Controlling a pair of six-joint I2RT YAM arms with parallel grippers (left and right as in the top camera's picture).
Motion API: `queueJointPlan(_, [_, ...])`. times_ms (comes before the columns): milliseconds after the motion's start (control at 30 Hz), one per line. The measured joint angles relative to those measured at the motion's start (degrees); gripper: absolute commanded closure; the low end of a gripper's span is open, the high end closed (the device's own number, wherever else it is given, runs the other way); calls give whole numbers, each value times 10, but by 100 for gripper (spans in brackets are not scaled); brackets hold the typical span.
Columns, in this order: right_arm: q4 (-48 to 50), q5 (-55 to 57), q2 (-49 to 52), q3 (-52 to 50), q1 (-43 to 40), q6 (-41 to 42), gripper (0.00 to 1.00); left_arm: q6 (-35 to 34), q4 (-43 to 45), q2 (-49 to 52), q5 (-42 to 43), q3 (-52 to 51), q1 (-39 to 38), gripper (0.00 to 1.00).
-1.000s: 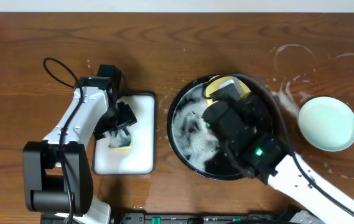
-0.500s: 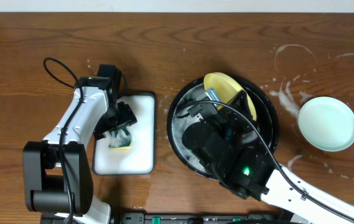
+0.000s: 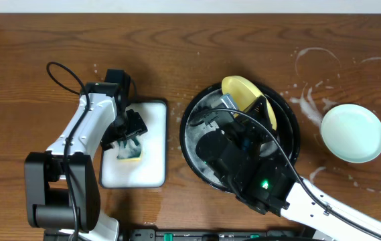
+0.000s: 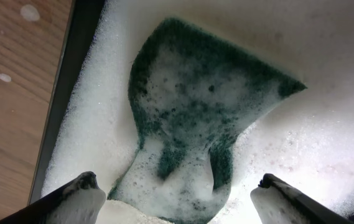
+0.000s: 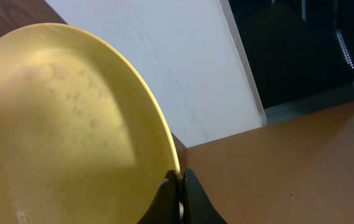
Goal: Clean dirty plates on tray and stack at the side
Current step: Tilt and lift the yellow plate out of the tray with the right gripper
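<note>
Yellow plate (image 3: 242, 92) tilted above foamy tray (image 3: 290, 144), rim pinched in right hand (image 5: 178, 183)
Stacking looks next: it must go onto the mint plate (image 3: 353, 132); left hand (image 4: 180, 194) wide over sponge (image 4: 201, 112)

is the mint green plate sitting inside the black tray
No, the mint-green plate rests on the wooden tabletop to the right of the black tray, clear of its rim.
</note>
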Motion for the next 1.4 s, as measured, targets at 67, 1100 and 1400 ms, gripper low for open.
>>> queueJointPlan(67, [0,-2,0,0,0,0,99,0,0,0,0,0,0,17])
queueJointPlan(1100, [-26,-43,0,0,-17,18,99,0,0,0,0,0,0,16])
queueJointPlan(1400, [-28,-43,0,0,-17,18,99,0,0,0,0,0,0,16])
